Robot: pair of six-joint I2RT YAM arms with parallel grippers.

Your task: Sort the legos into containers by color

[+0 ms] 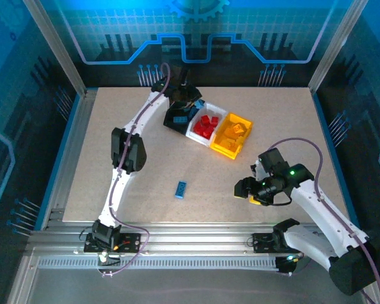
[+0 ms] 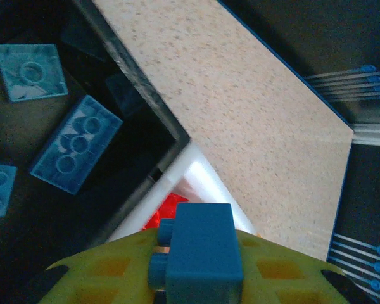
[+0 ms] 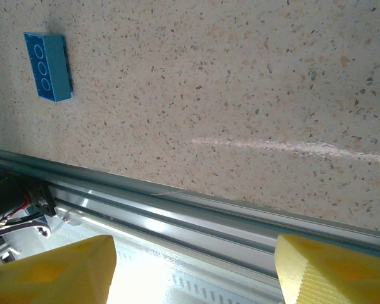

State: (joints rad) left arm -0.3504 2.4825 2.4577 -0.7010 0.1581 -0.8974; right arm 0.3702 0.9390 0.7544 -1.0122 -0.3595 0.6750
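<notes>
The containers stand in a row at the far middle of the table: a black bin (image 1: 176,120) with blue legos (image 2: 76,152), a white bin (image 1: 194,130) with red legos (image 1: 206,125), and a yellow-orange bin (image 1: 223,145) with orange legos (image 1: 235,131). My left gripper (image 1: 195,104) is shut on a blue lego (image 2: 202,244), above the seam between the black bin (image 2: 133,183) and the white bin (image 2: 202,171). One blue lego (image 1: 181,189) lies alone on the table, also seen from the right wrist (image 3: 47,66). My right gripper (image 1: 248,189) (image 3: 196,278) stands open, nothing between its fingers, near the front edge.
A metal rail (image 3: 228,215) runs along the table's near edge under the right gripper. The tabletop (image 1: 114,114) is bordered by frame posts and blue-lit walls. Bare table lies right of the bins (image 2: 259,114).
</notes>
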